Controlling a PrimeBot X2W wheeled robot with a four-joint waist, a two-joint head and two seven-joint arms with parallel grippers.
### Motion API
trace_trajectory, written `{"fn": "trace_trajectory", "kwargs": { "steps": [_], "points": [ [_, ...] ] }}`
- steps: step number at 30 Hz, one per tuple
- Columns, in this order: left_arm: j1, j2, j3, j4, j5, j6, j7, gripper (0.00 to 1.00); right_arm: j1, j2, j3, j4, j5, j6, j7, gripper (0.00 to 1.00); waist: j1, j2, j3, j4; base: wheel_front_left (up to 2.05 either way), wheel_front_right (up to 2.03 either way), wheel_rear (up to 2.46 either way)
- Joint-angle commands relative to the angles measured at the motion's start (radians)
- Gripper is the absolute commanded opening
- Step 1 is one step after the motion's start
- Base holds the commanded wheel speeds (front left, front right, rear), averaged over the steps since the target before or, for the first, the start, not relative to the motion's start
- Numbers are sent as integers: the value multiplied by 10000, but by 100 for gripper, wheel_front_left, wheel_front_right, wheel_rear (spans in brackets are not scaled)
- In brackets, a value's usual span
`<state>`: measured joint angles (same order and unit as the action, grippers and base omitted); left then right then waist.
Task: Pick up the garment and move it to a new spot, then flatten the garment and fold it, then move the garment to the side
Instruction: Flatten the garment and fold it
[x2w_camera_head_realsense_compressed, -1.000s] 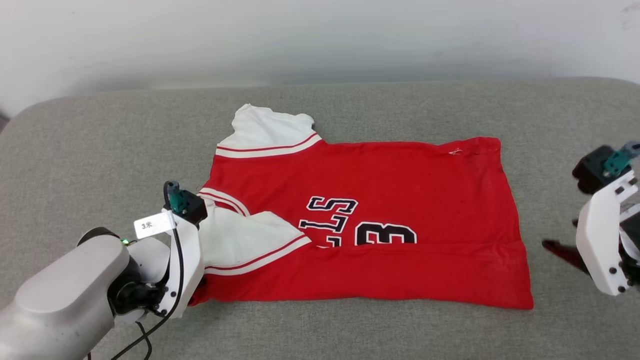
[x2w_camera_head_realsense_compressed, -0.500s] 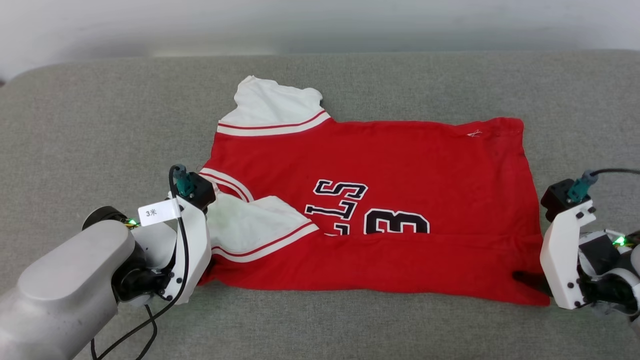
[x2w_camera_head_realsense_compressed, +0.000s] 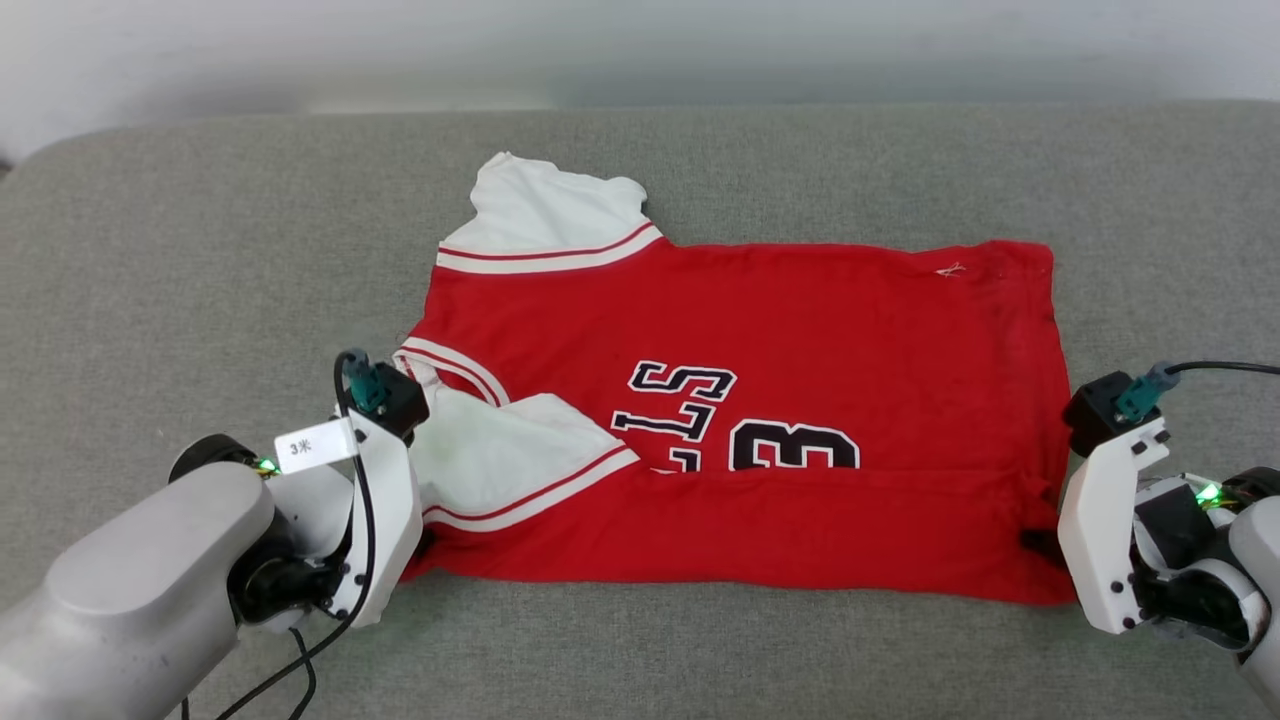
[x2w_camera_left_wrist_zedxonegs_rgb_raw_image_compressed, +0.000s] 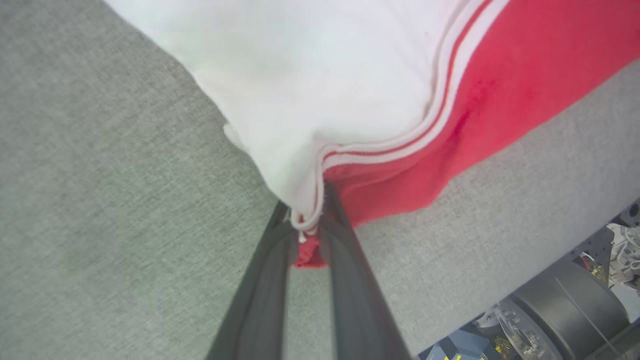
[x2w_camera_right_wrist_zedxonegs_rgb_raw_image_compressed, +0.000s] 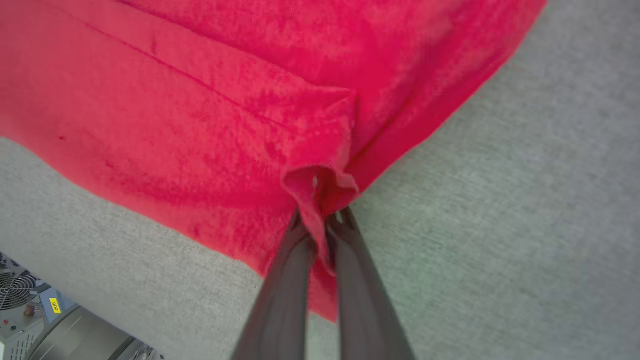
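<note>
The garment (x2w_camera_head_realsense_compressed: 760, 340) is a red jersey with white sleeves, black letters and a 3, spread sideways on the grey cushion with its near long edge folded over. My left gripper (x2w_camera_head_realsense_compressed: 418, 545) is shut on the garment's near left corner, where white sleeve trim meets red cloth (x2w_camera_left_wrist_zedxonegs_rgb_raw_image_compressed: 310, 235). My right gripper (x2w_camera_head_realsense_compressed: 1040, 540) is shut on the near right corner, a bunched fold of red fabric (x2w_camera_right_wrist_zedxonegs_rgb_raw_image_compressed: 320, 195) pinched between the dark fingers (x2w_camera_right_wrist_zedxonegs_rgb_raw_image_compressed: 287, 280). One white sleeve (x2w_camera_head_realsense_compressed: 545, 225) sticks out at the far left.
The grey upholstered surface (x2w_camera_head_realsense_compressed: 200, 250) stretches wide around the garment, with a pale wall behind it. The robot's base and machinery (x2w_camera_left_wrist_zedxonegs_rgb_raw_image_compressed: 560, 320) show past the cushion's front edge in the wrist views.
The head camera tilted down between the first two frames. My right gripper came in from the right to the garment's near right corner and closed on it. The left gripper has stayed put.
</note>
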<state>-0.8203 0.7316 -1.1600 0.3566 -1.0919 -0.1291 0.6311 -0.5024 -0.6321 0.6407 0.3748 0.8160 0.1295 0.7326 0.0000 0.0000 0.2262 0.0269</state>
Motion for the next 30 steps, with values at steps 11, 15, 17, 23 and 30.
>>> {"fn": "trace_trajectory", "kwargs": {
  "steps": [11, 15, 17, 23, 30],
  "points": [
    [814, 687, -440, -766, -448, 1, -438, 0, 520, -1147, 118, -962, 531, 8, -824, 0, 0, 0, -1217, -4, 0, 0, 0],
    [1310, 870, -532, -1166, -576, 28, -583, 0, 1176, -1593, -2, -1363, 717, 8, -962, 0, 0, 0, -1483, 76, 0, 0, 0],
    [1618, 951, -600, -1402, -623, 93, -657, 0, 1566, -1748, -105, -1579, 821, 8, -1002, 0, 0, 0, -1561, 94, 0, 0, 0],
    [2248, 1129, -685, -1736, -701, 441, -907, 0, 2519, -1888, -484, -1869, 838, 8, -968, 0, 0, 0, -1510, 65, 0, 0, 0],
    [2395, 886, -599, -1297, -805, 610, -1129, 0, 2848, -1302, -719, -1465, 565, 8, -803, 0, 0, 0, -1135, 45, 0, 0, 0]
  ]
}}
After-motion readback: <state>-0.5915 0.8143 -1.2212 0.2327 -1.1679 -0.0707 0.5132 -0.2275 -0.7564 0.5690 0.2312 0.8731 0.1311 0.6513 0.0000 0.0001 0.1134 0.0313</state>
